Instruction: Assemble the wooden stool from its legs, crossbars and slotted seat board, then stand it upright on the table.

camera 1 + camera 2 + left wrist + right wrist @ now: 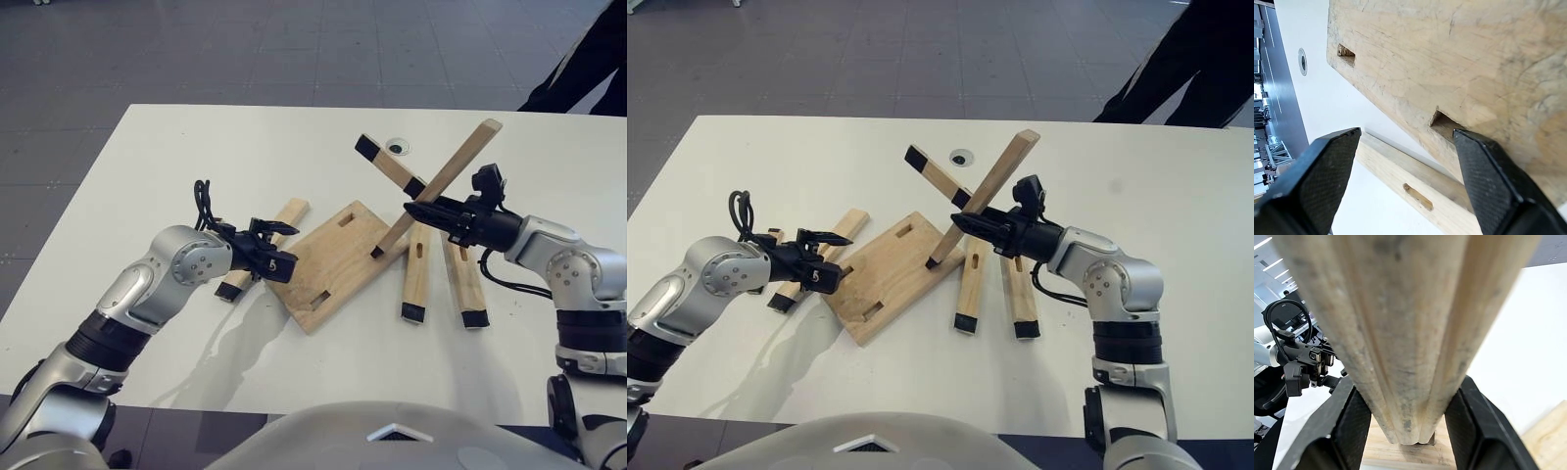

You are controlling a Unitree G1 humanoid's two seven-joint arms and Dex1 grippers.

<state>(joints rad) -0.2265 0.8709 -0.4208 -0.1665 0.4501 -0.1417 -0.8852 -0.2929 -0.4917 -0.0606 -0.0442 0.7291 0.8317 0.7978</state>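
The slotted seat board (333,259) lies flat at the table's middle. My right gripper (411,209) is shut on a pale wooden leg (453,164). That leg stands slanted, its lower end at a slot (377,252) on the board's right side. In the right wrist view the fingers (1352,431) clamp the leg (1400,333). My left gripper (284,248) is open at the board's left edge. Its fingers (1317,181) straddle the board's edge (1449,58), above a slotted wooden piece (1415,183). That piece (284,217) lies on the table to the board's left.
Two black-tipped wooden pieces (416,277) (466,284) lie side by side right of the board. Another black-tipped piece (384,162) lies behind the held leg. A round hole (396,148) sits in the table at the back. The table's left and front stretches are bare.
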